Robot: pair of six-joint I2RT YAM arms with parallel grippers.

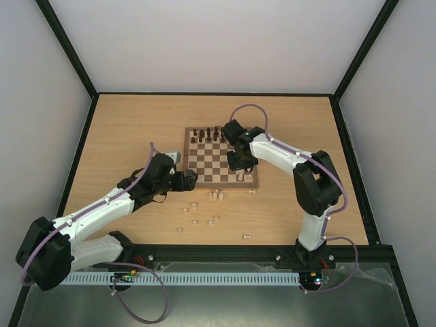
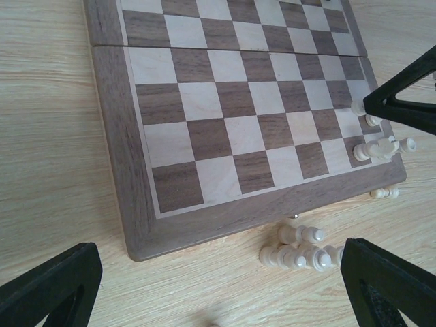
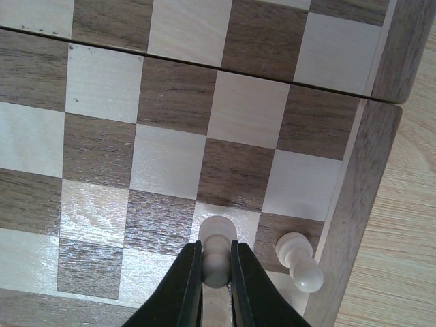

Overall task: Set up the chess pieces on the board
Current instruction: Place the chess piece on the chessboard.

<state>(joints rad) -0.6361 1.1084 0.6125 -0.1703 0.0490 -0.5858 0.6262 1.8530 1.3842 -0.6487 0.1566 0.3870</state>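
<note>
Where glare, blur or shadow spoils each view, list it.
Top external: soft even light, faint shadows, the chess pieces too small to resolve. Left wrist: the board is sharp, the left end effector a black silhouette. Right wrist: sheen washes the squares at lower left; the pawn in the right end effector looks slightly soft.
</note>
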